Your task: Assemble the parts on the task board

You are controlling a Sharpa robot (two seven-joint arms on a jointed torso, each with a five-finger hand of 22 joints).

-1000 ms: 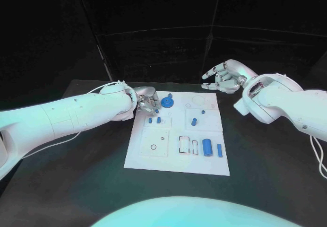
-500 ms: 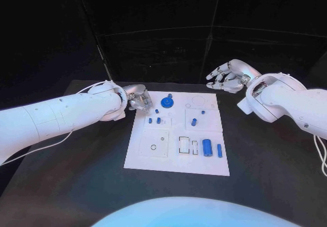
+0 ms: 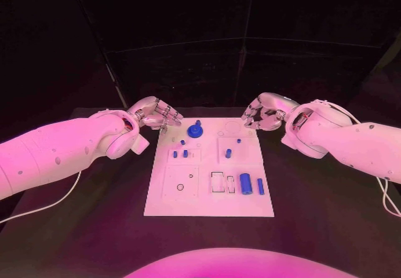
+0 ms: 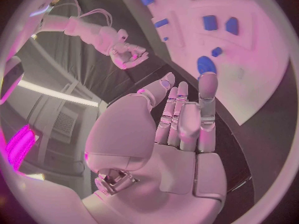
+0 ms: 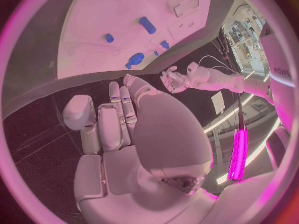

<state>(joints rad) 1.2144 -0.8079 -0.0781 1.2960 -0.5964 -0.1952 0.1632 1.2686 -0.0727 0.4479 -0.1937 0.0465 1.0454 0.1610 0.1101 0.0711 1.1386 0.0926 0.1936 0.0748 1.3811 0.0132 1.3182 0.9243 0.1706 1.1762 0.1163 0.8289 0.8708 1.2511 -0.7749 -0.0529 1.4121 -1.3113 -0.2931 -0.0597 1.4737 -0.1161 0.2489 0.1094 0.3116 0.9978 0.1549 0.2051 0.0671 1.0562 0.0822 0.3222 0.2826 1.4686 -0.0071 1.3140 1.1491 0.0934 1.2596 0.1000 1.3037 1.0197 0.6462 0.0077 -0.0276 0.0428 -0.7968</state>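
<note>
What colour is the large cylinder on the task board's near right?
Blue, on the white task board; the large cylinder shows best in the head view.

A black desk (image 3: 75, 231) carries everything; its dark matte top stretches out on all sides toward the far edge. Behind the desk hangs a black backdrop (image 3: 192, 63), crossed by thin dark frame bars (image 3: 247, 52) that run upright and level. A thin white cable (image 3: 50, 202) trails in a loose curve over the desk top on the near left side.
</note>
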